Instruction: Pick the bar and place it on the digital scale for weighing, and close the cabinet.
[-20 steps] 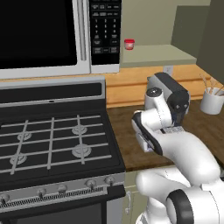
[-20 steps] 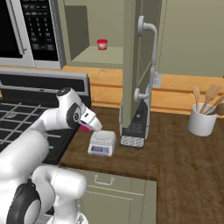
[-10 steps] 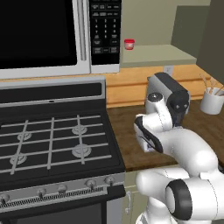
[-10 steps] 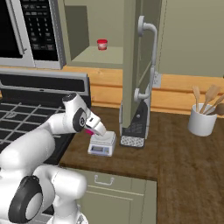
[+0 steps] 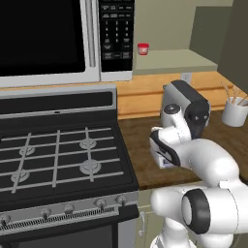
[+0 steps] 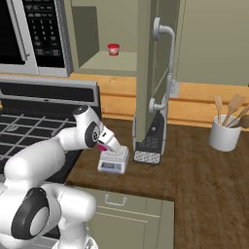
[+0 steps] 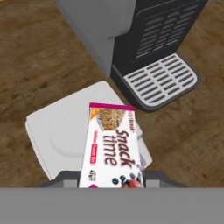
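The gripper (image 6: 108,144) hangs just above the digital scale (image 6: 114,161), a small light-grey square with a smooth flat platform (image 7: 65,135) and rounded corners. Its jaws are clamped on the bar (image 7: 111,146), a flat oblong snack wrapper, whitish with a magenta edge and "Snack time" lettering, held over the platform. Just beside the scale on the dark wood-grain counter (image 7: 39,52) stands the coffee machine (image 7: 151,52), its slotted drip grille ribbed. The olive-beige cabinet door (image 6: 146,73) stands open, its curved silver handle (image 6: 163,63) vertical.

kitchen, probably a home | gas stove (image 5: 58,155) | microwave (image 5: 63,38) | wooden counter (image 6: 204,165) | coffee machine (image 7: 144,39)
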You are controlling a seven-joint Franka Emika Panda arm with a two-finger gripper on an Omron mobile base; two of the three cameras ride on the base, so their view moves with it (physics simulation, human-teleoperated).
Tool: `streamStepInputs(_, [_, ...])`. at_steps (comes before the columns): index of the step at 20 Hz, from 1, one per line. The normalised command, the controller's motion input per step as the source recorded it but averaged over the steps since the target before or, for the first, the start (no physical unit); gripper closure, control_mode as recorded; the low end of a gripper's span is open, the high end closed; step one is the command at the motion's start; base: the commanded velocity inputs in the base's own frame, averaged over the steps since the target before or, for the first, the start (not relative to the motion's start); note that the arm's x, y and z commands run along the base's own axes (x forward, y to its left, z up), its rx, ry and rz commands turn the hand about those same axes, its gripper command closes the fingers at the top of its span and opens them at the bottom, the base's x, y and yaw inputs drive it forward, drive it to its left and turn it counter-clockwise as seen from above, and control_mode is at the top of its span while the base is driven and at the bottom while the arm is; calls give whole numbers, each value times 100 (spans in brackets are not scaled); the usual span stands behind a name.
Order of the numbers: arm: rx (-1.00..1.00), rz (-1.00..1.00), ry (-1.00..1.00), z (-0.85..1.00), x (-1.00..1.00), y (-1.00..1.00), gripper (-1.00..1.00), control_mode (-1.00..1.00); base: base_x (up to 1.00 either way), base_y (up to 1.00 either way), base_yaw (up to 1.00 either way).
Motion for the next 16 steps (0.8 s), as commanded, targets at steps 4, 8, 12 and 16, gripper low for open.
streamStepInputs(4, [0,0,0,-22,1,0,100,-100,0,0,0])
streamStepInputs(8, [0,0,0,-17,1,0,100,-100,0,0,0])
streamStepInputs(12, [0,0,0,-16,5,0,100,-100,0,0,0])
streamStepInputs(16, [0,0,-1,-14,21,0,100,-100,0,0,0])
